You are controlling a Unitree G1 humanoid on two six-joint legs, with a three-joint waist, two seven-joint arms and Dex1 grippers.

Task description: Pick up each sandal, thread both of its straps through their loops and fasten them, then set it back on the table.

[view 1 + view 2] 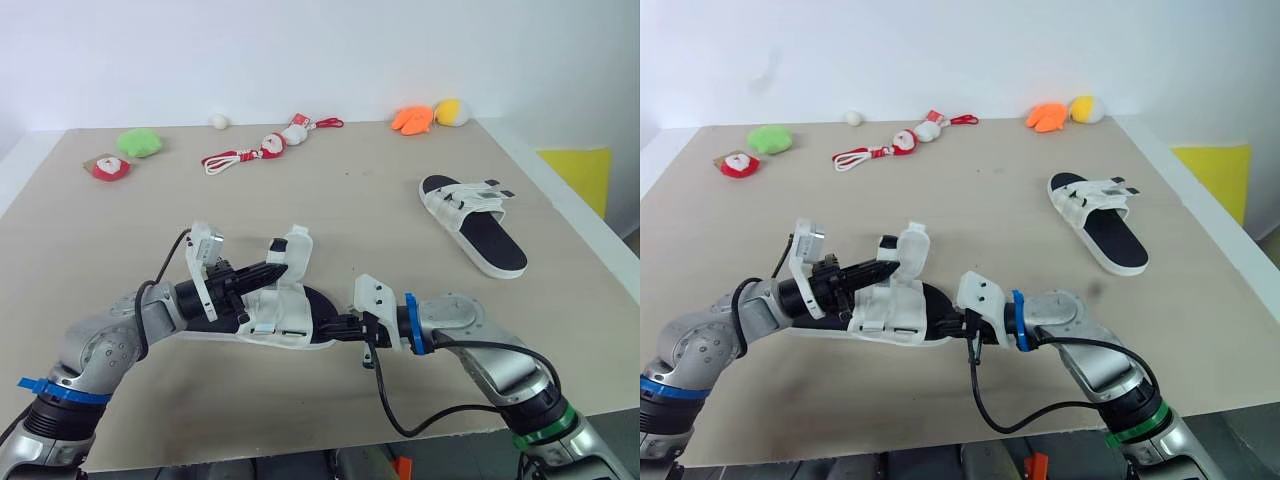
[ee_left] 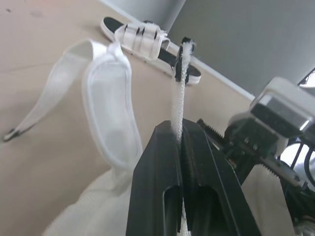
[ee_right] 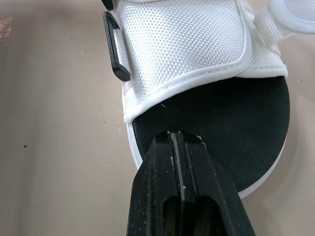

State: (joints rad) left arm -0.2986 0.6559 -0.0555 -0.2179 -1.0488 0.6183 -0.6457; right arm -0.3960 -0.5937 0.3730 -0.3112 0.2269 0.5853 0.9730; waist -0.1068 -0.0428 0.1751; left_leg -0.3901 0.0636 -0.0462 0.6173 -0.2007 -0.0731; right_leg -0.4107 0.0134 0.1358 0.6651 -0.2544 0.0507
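A beige table sits before a white wall. Near its front edge, the left gripper pinches a loose strap of the near sandal, not yet threaded. The right gripper clamps that sandal's sole rim. Further right, the far sandal looks already fastened.

I'm seeing the near sandal showing white straps over a black footbed, its mesh upper showing fine dots beside a black loop. One strap is showing white with a black tip. The far sandal is wearing the same colours. The table is reading beige.
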